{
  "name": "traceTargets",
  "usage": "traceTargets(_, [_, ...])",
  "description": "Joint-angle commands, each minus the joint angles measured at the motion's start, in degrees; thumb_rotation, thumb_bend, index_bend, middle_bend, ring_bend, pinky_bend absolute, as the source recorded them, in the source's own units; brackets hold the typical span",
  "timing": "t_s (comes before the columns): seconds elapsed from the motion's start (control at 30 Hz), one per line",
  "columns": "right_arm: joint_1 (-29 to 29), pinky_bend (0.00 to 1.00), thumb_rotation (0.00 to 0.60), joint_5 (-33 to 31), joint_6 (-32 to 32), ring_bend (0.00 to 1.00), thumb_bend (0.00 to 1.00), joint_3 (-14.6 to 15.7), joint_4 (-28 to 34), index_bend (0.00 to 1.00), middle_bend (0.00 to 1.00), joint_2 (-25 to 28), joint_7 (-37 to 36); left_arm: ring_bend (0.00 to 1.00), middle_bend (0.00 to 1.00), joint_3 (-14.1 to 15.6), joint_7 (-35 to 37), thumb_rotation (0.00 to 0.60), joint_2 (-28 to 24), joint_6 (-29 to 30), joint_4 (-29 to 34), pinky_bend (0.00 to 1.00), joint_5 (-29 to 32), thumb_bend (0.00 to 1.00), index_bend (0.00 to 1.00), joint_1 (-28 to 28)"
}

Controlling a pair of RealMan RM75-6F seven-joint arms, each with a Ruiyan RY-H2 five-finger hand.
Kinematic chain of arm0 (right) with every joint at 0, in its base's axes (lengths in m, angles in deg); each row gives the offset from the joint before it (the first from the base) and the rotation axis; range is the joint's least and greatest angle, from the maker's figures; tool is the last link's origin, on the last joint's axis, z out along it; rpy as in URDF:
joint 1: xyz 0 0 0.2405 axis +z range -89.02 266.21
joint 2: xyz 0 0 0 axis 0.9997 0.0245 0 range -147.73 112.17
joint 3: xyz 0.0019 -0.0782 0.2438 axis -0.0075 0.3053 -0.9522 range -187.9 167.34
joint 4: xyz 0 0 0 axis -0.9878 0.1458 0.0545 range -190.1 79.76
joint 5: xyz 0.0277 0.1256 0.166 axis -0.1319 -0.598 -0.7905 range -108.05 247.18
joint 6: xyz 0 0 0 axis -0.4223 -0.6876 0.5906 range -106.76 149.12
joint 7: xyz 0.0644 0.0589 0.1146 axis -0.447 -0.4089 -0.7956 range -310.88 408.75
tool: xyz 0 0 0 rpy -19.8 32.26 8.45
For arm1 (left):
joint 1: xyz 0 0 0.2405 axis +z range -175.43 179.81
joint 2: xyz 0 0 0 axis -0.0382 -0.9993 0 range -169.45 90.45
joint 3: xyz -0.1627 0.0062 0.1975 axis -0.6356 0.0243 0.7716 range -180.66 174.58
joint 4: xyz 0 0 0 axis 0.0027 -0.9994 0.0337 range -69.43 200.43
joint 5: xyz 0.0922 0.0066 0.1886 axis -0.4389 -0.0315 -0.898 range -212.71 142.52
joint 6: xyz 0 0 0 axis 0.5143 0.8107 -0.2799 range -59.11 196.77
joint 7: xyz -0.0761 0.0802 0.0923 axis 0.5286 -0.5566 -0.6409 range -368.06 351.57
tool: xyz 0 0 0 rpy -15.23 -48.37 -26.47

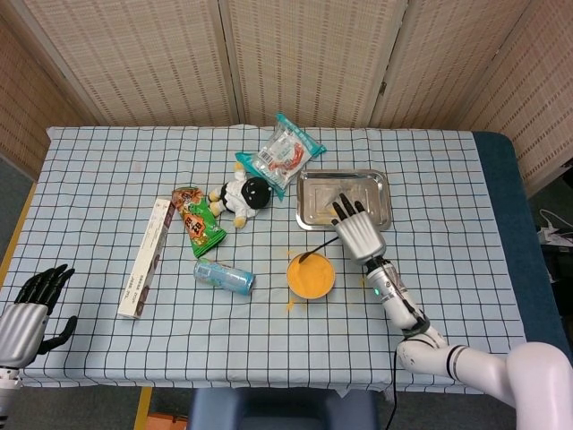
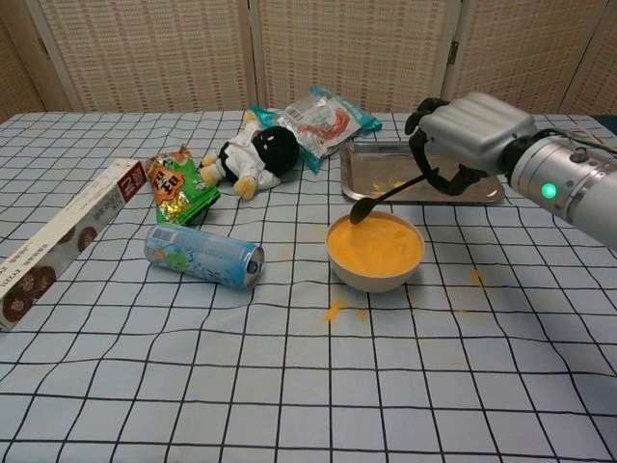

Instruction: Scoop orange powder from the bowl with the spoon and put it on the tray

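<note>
A white bowl (image 1: 311,275) (image 2: 375,252) full of orange powder stands near the middle of the checked table. My right hand (image 1: 358,232) (image 2: 467,133) grips the handle of a dark spoon (image 1: 317,251) (image 2: 388,196). The spoon's head hangs just above the bowl's far rim. Behind the bowl lies the metal tray (image 1: 344,200) (image 2: 417,176), with a little orange powder on it, partly hidden by my right hand. My left hand (image 1: 25,315) hovers open at the table's near left edge, holding nothing; the chest view does not show it.
A blue can (image 1: 224,276) (image 2: 203,256) lies left of the bowl. A long box (image 1: 148,257), a green snack bag (image 1: 199,231), a plush toy (image 1: 242,198) and a clear packet (image 1: 282,154) sit further left and behind. Spilled orange powder (image 2: 334,311) marks the cloth before the bowl.
</note>
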Motion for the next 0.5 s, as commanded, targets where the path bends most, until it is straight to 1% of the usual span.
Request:
traceTargets(0.03, [0.54,0.26,0.6,0.29,1.09,0.05,0.73,0.67,-1.59,0.99,0.19,-0.99,-0.29,0.0,0.0,-0.02,-0.18,0.6,0.03,-0.05,0.07,0.08,0.01,0.44,0.0,-0.03])
traceTargets(0.1, [0.65,0.26,0.6,0.84,1.46,0.05,0.73,1.27,-2.06,0.99,0.19,-1.2,-0.37,0.0,0.0,-0.01,-0.37,0.6,0.09,-0.12,0.06,0.08,0.06,0.44,0.0,-0.05])
traceTargets(0.2, [0.52,0.26,0.6,1.8,1.77,0.05,0.73,2.29,-1.17,1.0,0.19,-0.55,-0.32,0.0,0.0,0.01,-0.63,0.6,0.13,-0.18,0.15,0.08,0.11,0.44,0.0,-0.05])
traceTargets(0.4, [-0.43,0.26,0.6,3.29,1.78,0.05,0.73,4.62,4.91,1.0,0.19,3.78,2.6,0.0,0.0,0.15,-0.83,0.6,0.1,0.08,0.43,0.08,-0.31,0.44,0.0,0.0])
traceTargets(0.47, [-0.76,0.26,0.6,3.18,1.97,0.05,0.73,5.19,7.48,1.0,0.19,5.55,4.04,0.0,0.0,1.66,-1.92,0.6,-0.98,4.81,1.95,0.08,-1.54,0.44,0.0,3.35])
traceTargets(0.5, [-1.05,0.26,0.6,3.01,1.99,0.05,0.73,5.57,9.35,1.0,0.19,6.78,5.0,0.0,0.0,-0.46,-2.9,0.6,0.53,0.74,1.86,0.08,0.37,0.44,0.0,0.25])
